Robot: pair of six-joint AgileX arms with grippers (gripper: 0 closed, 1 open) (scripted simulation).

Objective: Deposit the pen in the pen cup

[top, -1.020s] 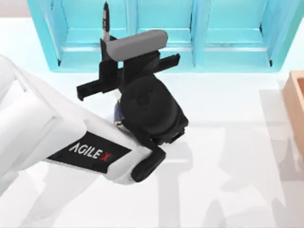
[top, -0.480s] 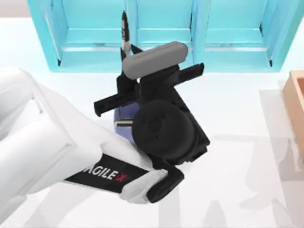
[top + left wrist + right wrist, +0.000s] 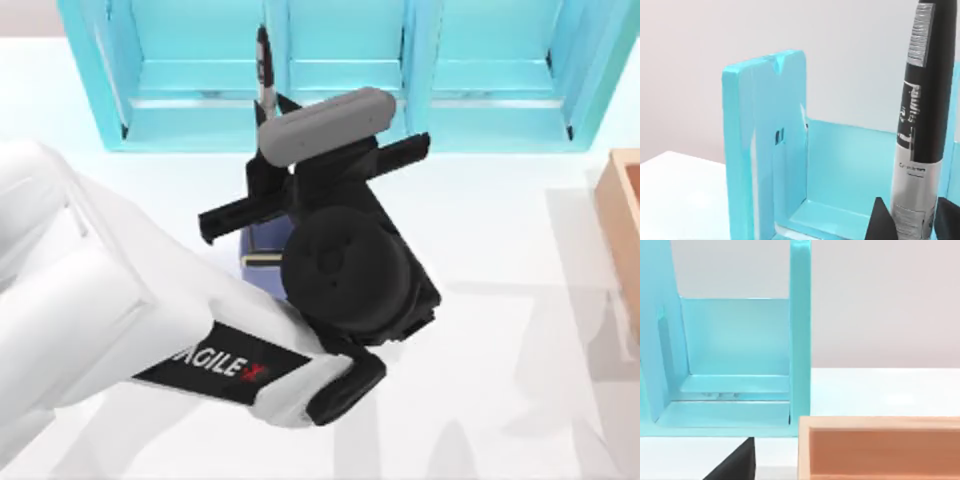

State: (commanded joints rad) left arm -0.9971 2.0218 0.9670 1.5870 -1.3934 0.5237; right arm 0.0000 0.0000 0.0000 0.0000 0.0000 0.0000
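Turquoise shelf unit [image 3: 340, 70] spans table's far edge, close behind work spot; tan wooden box [image 3: 622, 225] at right edge, well apart. Left gripper [image 3: 272, 108] clamped on pen [image 3: 264, 62], pen upright, tip rising in front of shelf divider. In left wrist view, fingertips [image 3: 881, 220] flank pen barrel [image 3: 920, 125]. Pen cup [image 3: 262, 245] sits under left wrist, mostly hidden by black housing. Versus half second ago: arm, pen, cup unchanged. Right gripper [image 3: 737, 462] near box; cannot tell its opening.
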